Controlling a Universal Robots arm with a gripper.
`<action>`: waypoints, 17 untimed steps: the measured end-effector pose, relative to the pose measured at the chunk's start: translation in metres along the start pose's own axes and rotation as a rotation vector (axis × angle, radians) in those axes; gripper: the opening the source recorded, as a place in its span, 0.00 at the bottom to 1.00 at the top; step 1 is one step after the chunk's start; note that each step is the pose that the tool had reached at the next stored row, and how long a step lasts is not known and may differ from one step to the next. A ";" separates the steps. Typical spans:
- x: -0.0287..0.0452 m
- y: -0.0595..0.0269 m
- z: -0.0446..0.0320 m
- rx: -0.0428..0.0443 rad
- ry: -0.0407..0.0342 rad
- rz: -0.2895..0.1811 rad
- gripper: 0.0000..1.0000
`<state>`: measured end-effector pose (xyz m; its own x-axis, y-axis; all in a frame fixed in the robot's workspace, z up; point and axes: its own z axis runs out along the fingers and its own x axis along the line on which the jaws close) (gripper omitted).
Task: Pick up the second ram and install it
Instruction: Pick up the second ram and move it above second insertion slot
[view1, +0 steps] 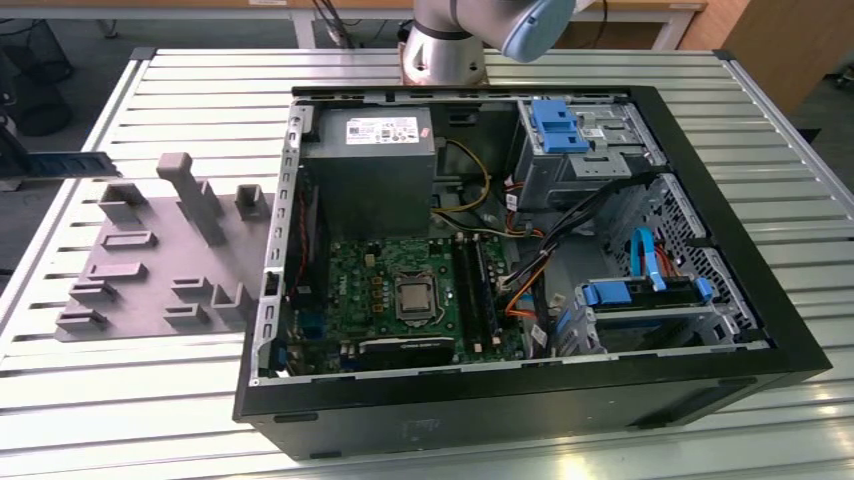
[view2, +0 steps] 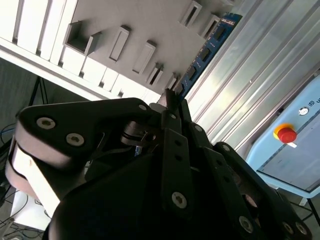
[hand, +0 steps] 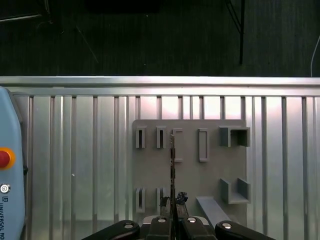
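Where the work sits: slatted metal table (view1: 134, 400), with an open black PC case (view1: 534, 400) lying on it, motherboard (view1: 387, 270) facing up, blue drive latches (view1: 554, 125) toward the exterior view's right. A grey fixture plate (view1: 147, 270) w/ upright holders lies beside the case on the exterior view's left. Dark floor (hand: 150, 40) beyond the table edge. A light-blue pendant (view2: 300, 150) w/ red button (view2: 285, 134) rests on the slats. The arm base (view1: 441, 45) stands at the table's far side behind the case, and the wrist reaches out to the exterior view's left edge. The gripper (view2: 171, 102) has its jaws closed narrow on one end of the second ram (view2: 207, 50). The stick juts straight out from the fingertips. In the first wrist view it's seen edge-on, running over the plate between the slot rows. In the exterior view the ram is at the left edge, approx. level and apart from the holders.
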<state>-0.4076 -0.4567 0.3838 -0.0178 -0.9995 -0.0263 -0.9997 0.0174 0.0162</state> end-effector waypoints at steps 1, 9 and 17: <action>-0.0001 0.0000 -0.0013 0.0001 -0.0001 0.000 0.14; -0.0006 0.0003 -0.0124 0.0002 -0.0001 0.000 0.14; -0.0007 0.0001 -0.0127 0.0000 0.0000 0.001 0.14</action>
<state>-0.4075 -0.4564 0.3965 -0.0183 -0.9995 -0.0263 -0.9997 0.0179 0.0162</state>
